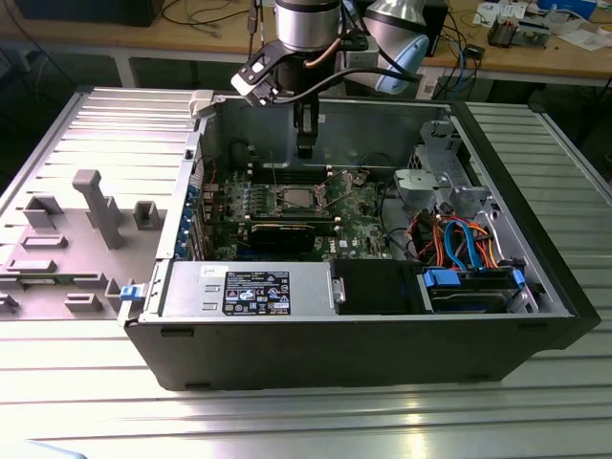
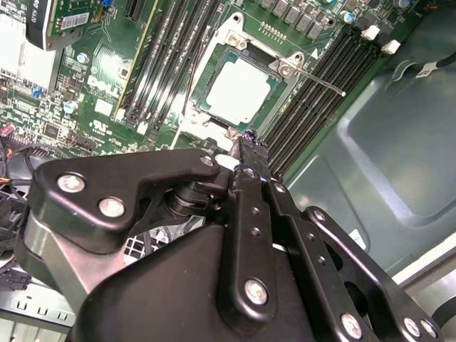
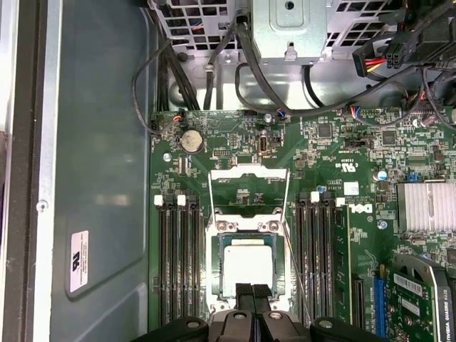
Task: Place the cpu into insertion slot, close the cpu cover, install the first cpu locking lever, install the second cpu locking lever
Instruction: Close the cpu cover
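Work stands with the cpu point(image 3: 247, 267) already lying flat in the insertion slot point(image 3: 246, 228), dull silver top up, on the green motherboard point(image 3: 342, 153). The first wrist view looks straight down. It shows the cpu cover point(image 3: 249, 171) open, folded back beyond the slot on the side away from the gripper point(image 3: 252, 289). A thin wire lever point(image 3: 293, 271) slants free between the socket and the memory slots point(image 3: 317, 256). In that view the gripper's two fingers are pressed together with nothing between them, their tips over the socket's near edge. The second wrist view looks along the black linkage of the gripper point(image 2: 246, 139) toward the same chip and catches a straight lever rod point(image 2: 313, 76) unlatched and jutting over the memory slots. The exterior view gives the wider setting: the open computer case point(image 1: 335, 349) lies on a ribbed metal table point(image 1: 287, 421), and the gripper point(image 1: 304, 149) hangs inside it, above the board and clear of the cpu. Orange and blue cables point(image 1: 459, 244) sit toward the exterior view's right, and a grey fixture plate point(image 1: 57, 258) toward the exterior view's left.
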